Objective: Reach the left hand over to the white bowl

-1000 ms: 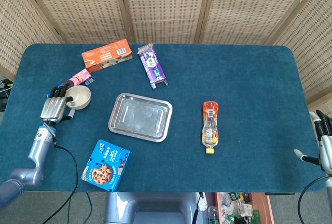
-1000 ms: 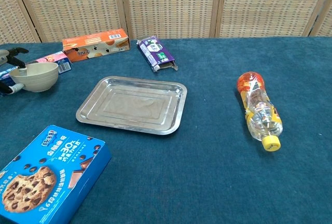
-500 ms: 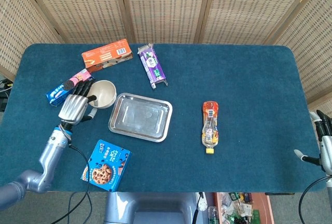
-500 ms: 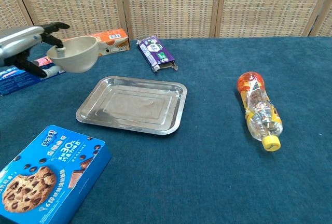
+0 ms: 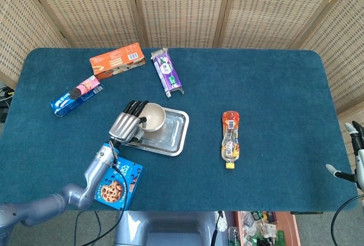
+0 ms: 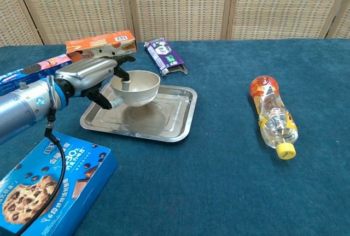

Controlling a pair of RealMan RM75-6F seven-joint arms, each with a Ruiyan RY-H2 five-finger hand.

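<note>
My left hand [image 5: 126, 125] [image 6: 97, 75] grips the white bowl [image 5: 152, 116] [image 6: 136, 86] by its rim and holds it in the air over the metal tray [image 5: 175, 135] [image 6: 175, 117]. A finger hooks inside the bowl and the thumb presses its outer wall. The bowl looks empty. My right hand [image 5: 355, 150] shows only at the far right edge of the head view, beside the table, with its fingers spread and nothing in it.
An orange box [image 5: 117, 60] [image 6: 100, 44], a purple packet [image 5: 167, 71] [image 6: 165, 55] and a blue-and-pink biscuit pack [image 5: 75, 94] [image 6: 28, 73] lie at the back left. A blue cookie box [image 5: 116, 181] [image 6: 49, 179] sits front left. A bottle [image 5: 230, 138] [image 6: 273, 116] lies right of the tray.
My left hand has lifted the bowl from the table's left side and carried it rightwards until it hangs over the tray. The right hand has barely moved.
</note>
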